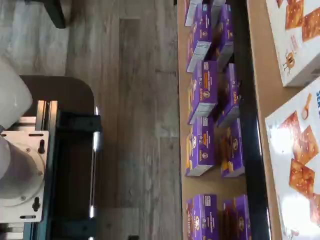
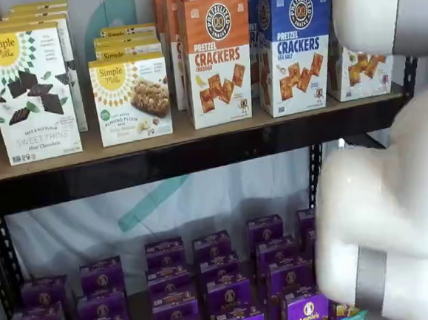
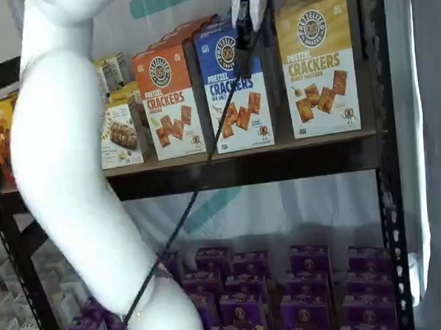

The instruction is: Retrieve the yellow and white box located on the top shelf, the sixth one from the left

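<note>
The yellow and white box (image 3: 319, 65) stands upright at the right end of the top shelf (image 3: 279, 163), with a mustard top and pictured crackers. In a shelf view only its white lower half (image 2: 361, 73) shows, behind my white arm. My gripper (image 3: 244, 42) hangs from the upper edge, in front of the blue-topped box's upper right corner and just left of the yellow box. I see it side-on, black fingers under a white body, with no box in it and a cable beside it. The top shelf's black rail (image 2: 198, 152) runs across below the boxes.
An orange-topped cracker box (image 2: 218, 56) and a blue-topped one (image 2: 296, 46) stand left of the target. Green and white snack boxes (image 2: 31, 93) stand further left. Small purple boxes (image 2: 224, 285) fill the lower level. My white arm (image 3: 73, 180) crosses the foreground. The wrist view shows purple boxes (image 1: 205, 90) and the dark mount (image 1: 50, 165).
</note>
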Available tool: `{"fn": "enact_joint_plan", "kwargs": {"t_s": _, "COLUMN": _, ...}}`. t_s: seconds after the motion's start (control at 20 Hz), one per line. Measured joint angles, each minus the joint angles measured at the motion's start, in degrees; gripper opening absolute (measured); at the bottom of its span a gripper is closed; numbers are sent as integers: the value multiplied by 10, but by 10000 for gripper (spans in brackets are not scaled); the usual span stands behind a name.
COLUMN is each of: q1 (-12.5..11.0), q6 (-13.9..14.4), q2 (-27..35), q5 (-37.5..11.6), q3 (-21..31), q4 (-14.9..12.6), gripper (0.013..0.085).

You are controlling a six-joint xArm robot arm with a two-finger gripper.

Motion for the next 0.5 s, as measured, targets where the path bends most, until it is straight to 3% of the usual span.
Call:
{"fn": "enact_joint_plan", "kwargs": {"t_s": 0.15, "q1": 15, "q6": -5, "q2": 11, "q5": 29, "q3": -18, "q4": -42, "gripper": 850}}
{"fn": "enact_joint_plan", "kwargs": {"t_s": 0.5, "q1": 3, "q6": -15, "q2": -9, "q5": 5, "q3": 6, "q4": -38, "gripper": 850}}
